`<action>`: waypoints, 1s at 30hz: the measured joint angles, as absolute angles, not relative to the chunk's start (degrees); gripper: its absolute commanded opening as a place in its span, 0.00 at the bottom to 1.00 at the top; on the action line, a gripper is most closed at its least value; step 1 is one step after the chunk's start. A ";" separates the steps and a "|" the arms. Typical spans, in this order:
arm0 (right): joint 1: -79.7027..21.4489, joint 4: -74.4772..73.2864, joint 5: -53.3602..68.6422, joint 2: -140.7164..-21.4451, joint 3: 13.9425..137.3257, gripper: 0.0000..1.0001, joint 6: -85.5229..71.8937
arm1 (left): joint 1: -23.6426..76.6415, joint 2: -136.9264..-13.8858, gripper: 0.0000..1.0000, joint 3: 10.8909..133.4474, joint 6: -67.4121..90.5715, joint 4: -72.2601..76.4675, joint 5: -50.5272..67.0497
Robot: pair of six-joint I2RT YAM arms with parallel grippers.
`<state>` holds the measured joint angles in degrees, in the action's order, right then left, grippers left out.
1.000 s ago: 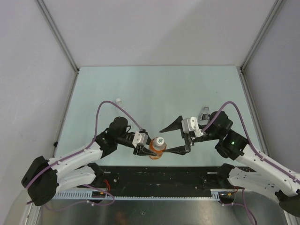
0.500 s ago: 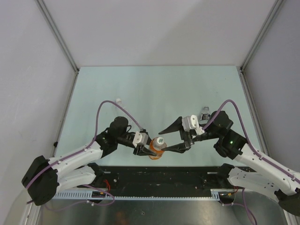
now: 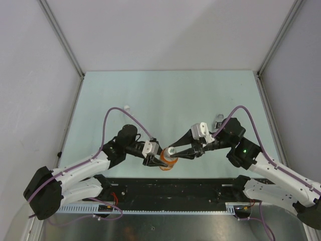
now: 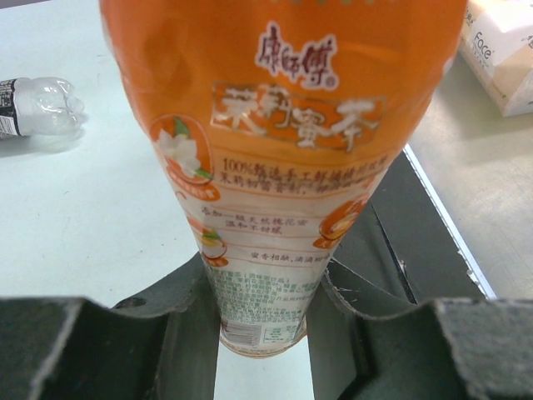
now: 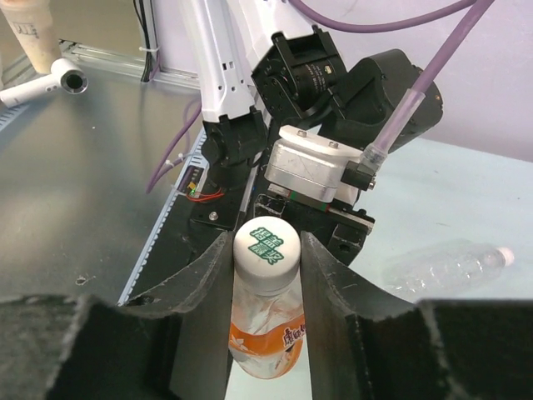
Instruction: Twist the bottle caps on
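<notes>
Pale table (image 3: pixel 165 90), 6 o'clock: left jaws clamp orange bottle (image 4: pixel 283 167), right jaws pinch its cap (image 5: pixel 266 246); clear bottle (image 5: pixel 450 267) at 10 o'clock waits.

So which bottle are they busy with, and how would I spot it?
Look at the near edge of the pale green table, midway between the two arms. The orange bottle is held upright there, the left claw on its body and the right claw on its white cap. It alone is orange; the clear bottle lies flat.
</notes>
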<state>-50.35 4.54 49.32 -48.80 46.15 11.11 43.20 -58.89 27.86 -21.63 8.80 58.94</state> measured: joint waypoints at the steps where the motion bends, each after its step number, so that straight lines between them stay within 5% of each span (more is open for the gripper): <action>1: -50.41 4.54 49.19 -48.80 46.15 0.30 11.11 | 43.20 -58.87 0.01 27.86 -21.61 8.80 58.92; 13: -51.46 4.95 40.64 -48.66 46.89 0.22 10.44 | 43.22 -54.00 0.02 29.32 -18.85 5.34 47.70; 30: -52.75 14.68 -7.27 -62.04 48.80 0.17 -16.51 | 45.30 -56.84 0.00 33.47 -6.42 3.03 8.12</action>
